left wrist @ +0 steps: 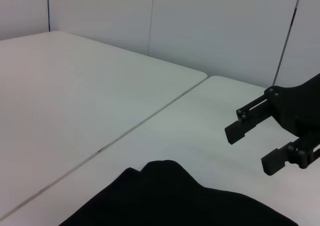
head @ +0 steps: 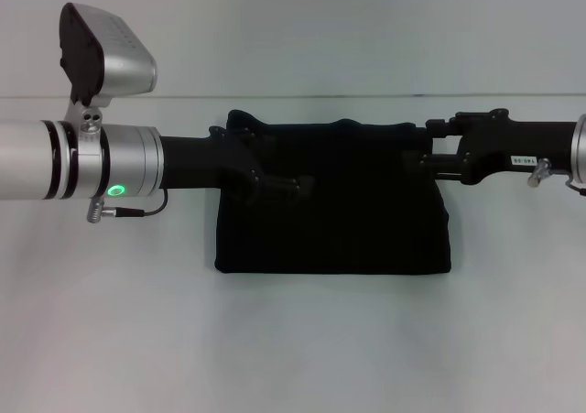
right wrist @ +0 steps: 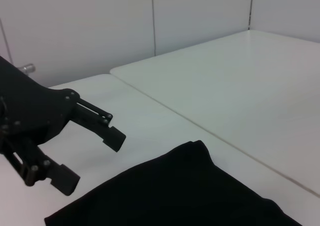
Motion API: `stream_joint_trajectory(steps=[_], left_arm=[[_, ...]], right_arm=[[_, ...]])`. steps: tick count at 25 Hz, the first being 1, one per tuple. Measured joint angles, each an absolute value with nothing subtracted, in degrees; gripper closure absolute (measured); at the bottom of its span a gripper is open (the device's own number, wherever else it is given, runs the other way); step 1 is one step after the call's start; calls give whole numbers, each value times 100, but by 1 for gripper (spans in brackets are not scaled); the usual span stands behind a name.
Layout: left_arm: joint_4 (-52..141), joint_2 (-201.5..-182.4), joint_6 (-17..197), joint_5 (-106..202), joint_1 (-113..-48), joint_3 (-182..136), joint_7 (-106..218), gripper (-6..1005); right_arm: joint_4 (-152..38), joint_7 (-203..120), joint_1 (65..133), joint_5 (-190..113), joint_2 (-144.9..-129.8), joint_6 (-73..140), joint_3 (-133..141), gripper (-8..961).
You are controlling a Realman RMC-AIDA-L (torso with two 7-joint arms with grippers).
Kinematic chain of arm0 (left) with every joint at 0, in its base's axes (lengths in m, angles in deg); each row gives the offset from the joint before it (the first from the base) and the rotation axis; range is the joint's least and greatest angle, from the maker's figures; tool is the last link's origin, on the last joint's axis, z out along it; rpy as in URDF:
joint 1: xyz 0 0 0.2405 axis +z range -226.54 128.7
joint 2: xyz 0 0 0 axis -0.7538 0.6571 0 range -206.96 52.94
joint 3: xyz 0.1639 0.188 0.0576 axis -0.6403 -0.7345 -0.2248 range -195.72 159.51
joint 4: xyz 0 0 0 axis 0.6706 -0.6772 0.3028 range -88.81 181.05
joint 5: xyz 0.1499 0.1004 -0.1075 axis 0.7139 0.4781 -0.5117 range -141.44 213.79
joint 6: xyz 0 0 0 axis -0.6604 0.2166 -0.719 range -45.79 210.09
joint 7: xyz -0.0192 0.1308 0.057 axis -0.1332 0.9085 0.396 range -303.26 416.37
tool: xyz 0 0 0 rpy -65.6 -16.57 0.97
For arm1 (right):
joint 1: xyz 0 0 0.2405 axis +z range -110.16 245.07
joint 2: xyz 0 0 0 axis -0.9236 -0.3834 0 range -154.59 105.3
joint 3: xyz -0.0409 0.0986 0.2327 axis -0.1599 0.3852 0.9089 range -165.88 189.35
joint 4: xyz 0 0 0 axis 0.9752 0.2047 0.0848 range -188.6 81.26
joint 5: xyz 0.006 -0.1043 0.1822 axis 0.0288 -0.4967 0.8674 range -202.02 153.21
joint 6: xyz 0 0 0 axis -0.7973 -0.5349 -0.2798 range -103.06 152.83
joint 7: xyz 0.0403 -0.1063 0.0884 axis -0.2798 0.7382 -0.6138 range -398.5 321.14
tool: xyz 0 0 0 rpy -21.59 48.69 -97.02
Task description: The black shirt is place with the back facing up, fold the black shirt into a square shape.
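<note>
Shirt (head: 334, 221) sits mid-table, already down to a compact dark rectangle, its near edge straight, its far edge lumpy. Left gripper (head: 288, 186) hangs over the shirt's 9 o'clock side; right gripper (head: 423, 157) is at the 2 o'clock corner, by the far edge. Seen from the opposite wrist, each has its jaws spread with nothing between them: right gripper (left wrist: 255, 146) clear above the white table (left wrist: 75, 95), left gripper (right wrist: 87, 153) likewise. Whether either touches cloth I cannot tell from the head view, black on black.

Looks like the last fold or a tidy-up. The risks from here: that bunched far edge at 12 o'clock could drag if a jaw catches only the top layer, peeling the stack open. Uneven pulls from the two sides would skew the rectangle instead of squaring it. A pinch too shallow and the soft fabric slips out mid-lift.
</note>
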State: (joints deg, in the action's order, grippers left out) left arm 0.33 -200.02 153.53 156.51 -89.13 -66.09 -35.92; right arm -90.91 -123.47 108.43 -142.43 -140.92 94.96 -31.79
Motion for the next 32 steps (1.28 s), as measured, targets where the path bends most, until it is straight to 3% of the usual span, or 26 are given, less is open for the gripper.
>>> stream_joint_trajectory(steps=[32], left_arm=[[33,-20014,15351,15649,-8864,-6609,-3617,94]], right_arm=[[-8944,-12349,10842,-14385,-14141,9322,-3186,267]])
